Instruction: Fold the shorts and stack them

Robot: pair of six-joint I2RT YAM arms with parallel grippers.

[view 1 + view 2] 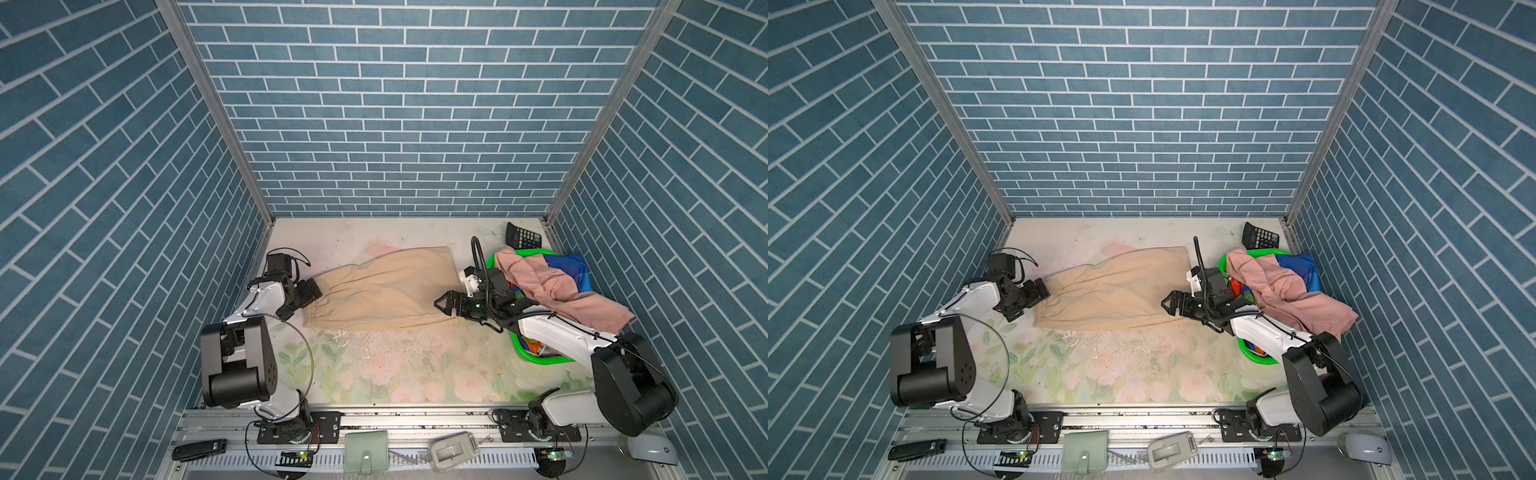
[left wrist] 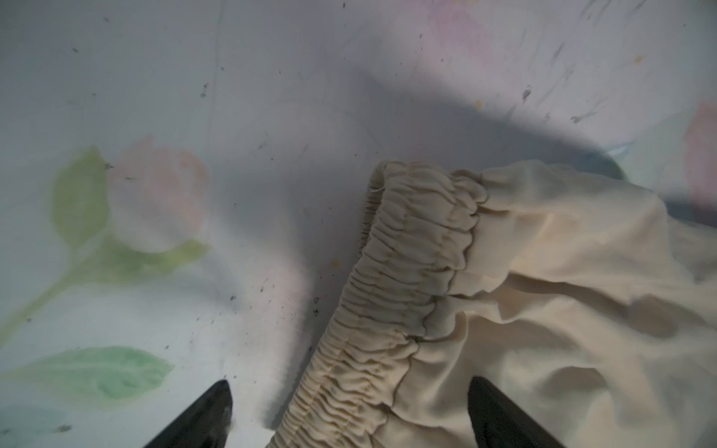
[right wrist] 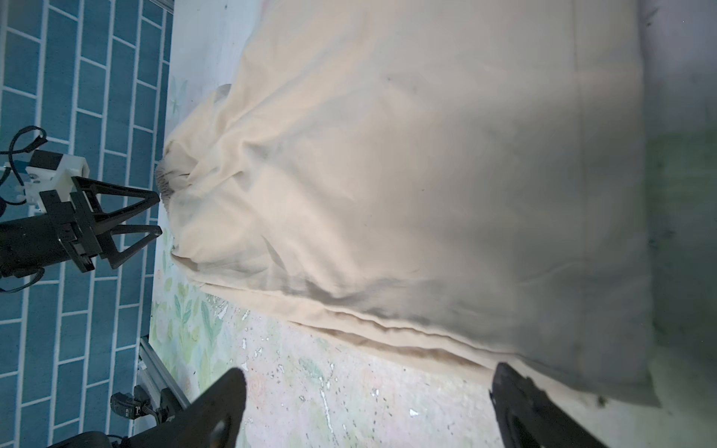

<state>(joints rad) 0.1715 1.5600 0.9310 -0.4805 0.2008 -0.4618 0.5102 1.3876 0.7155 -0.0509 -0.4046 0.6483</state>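
The beige shorts lie flat across the middle of the table, with the gathered waistband at the left end. My left gripper is open at that end. Its fingertips stand either side of the waistband, one over bare table and one over cloth. My right gripper is open at the near right corner of the beige shorts, holding nothing. The pink shorts drape over the basket, on top of blue and other coloured cloth.
A green mesh basket stands at the right under my right arm. A black calculator lies at the back right corner. A green wallet, a grey device and a black remote sit on the front rail.
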